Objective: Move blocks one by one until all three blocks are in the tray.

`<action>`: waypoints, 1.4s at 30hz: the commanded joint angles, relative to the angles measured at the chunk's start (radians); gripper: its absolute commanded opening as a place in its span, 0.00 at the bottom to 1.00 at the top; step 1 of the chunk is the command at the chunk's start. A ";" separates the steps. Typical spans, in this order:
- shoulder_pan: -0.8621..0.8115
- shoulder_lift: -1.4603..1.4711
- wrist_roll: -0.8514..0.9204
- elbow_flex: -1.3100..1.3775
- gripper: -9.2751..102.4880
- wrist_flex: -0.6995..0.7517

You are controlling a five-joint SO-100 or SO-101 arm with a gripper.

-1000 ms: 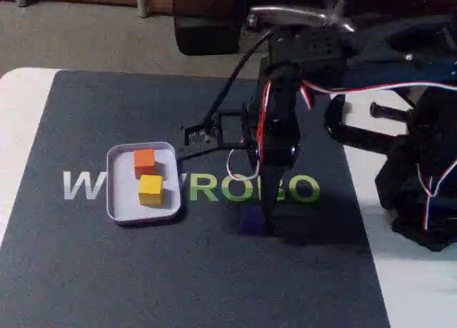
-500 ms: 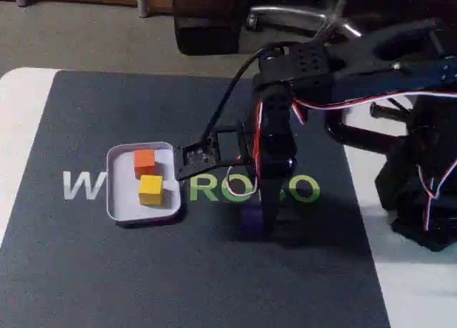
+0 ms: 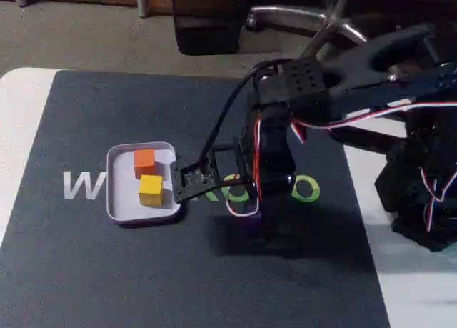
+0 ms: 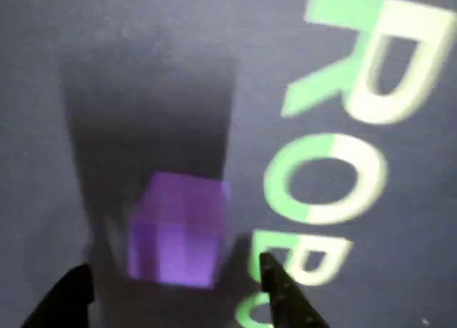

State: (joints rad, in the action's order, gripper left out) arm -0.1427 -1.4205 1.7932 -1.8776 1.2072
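Note:
Two blocks lie in the pale tray [image 3: 118,199] at the left of the fixed view: the orange block [image 3: 144,161] at the back and the yellow block [image 3: 150,189] in front of it. The purple block [image 4: 178,228] rests on the dark mat, and in the fixed view the purple block [image 3: 249,224] is half hidden in shadow under the arm. My gripper [image 4: 171,267] stands open, pointing down. One dark fingertip [image 4: 71,296] is left of the cube and the other [image 4: 282,289] is right of it, with a gap on each side. In the fixed view the gripper [image 3: 258,228] sits low over the mat.
A dark mat [image 3: 107,271] with white and green letters [image 4: 325,178] covers the table. The arm's base and cables [image 3: 421,192] stand at the right on the white tabletop. A chair base [image 3: 300,17] is behind the table.
The arm has leaned forward and come down over the purple block, and the wrist camera mount has dropped toward the tray's right edge. The blocks and tray have not moved.

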 commanded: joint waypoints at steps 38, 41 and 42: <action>-0.066 0.439 -0.594 0.969 0.01 0.173; -0.071 0.426 -0.637 1.006 0.01 0.173; -0.072 0.426 -0.661 1.026 0.01 0.173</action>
State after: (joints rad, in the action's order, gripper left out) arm -0.2056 -0.9725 1.1827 -0.9357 1.3790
